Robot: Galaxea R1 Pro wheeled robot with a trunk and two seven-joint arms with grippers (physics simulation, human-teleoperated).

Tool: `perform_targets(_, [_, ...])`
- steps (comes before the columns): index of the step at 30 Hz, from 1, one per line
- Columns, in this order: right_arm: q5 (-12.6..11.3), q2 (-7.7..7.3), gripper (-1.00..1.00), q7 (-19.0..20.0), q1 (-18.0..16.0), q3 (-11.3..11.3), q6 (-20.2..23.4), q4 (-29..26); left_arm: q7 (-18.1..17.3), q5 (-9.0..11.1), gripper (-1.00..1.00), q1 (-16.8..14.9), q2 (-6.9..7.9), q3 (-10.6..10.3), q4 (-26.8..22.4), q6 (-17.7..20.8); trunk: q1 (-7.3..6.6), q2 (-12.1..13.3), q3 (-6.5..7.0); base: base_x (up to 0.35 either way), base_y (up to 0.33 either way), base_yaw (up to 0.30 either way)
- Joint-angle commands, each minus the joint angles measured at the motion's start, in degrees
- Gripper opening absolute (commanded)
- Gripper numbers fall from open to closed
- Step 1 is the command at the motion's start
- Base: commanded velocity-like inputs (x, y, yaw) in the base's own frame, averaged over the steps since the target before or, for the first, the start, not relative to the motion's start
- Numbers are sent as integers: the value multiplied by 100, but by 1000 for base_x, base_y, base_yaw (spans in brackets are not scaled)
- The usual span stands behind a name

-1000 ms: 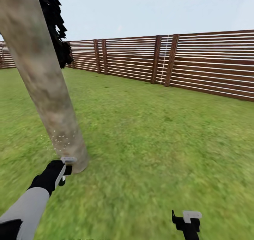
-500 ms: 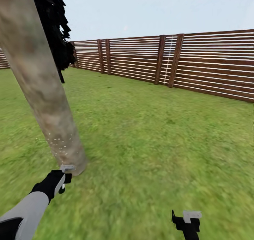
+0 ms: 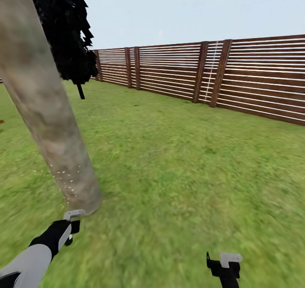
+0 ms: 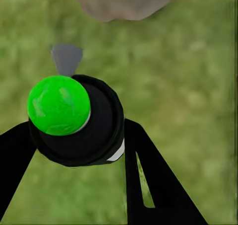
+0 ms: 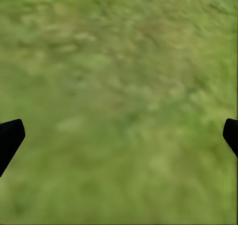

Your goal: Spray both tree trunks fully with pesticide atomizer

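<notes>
A thick pale grey-brown tree trunk (image 3: 46, 110) leans up the left of the head view, with pale pesticide specks (image 3: 67, 180) dotted near its base. My left gripper (image 3: 70, 228) sits just below the trunk's foot, shut on the pesticide atomizer (image 4: 74, 118), a black body with a bright green round cap and a grey nozzle pointing at the trunk base (image 4: 124, 1). My right gripper (image 3: 224, 267) hangs low at the bottom right over grass (image 5: 119, 96), open, its fingertips (image 5: 10, 138) wide apart with nothing between them.
A black-foliaged conifer (image 3: 70, 37) stands behind the trunk. A brown slatted fence (image 3: 220, 74) runs across the back and right. Open lawn (image 3: 182, 160) stretches ahead and to the right.
The view has swung left, shifting fence and conifer rightwards. My left gripper with the atomizer has dropped lower in the head view, away from the trunk base. The right gripper holds still.
</notes>
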Motion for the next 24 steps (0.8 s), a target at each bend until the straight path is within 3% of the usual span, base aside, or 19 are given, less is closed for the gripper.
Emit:
perform_targets(1, [-1,0,100,0,0,0,0,0,0,-2,-100,0,0,-1,-3,3,0,0,0,91,-245,1])
perform_targets(7, [-2,0,100,0,0,0,0,0,-16,-11,-100,0,10,-17,-9,129,0,0,0,16,-269,121])
perform_targets(10, [-3,0,100,0,0,0,0,0,-7,-17,-100,0,59,-28,-21,625,0,0,0,84,-273,271])
perform_targets(16, [1,0,100,0,0,0,0,0,548,-7,-100,5,-3,-30,-23,639,0,0,0,118,-273,176])
perform_targets(24, [5,-1,100,0,0,0,0,0,542,36,-100,6,-3,27,-23,644,0,0,0,109,-273,4])
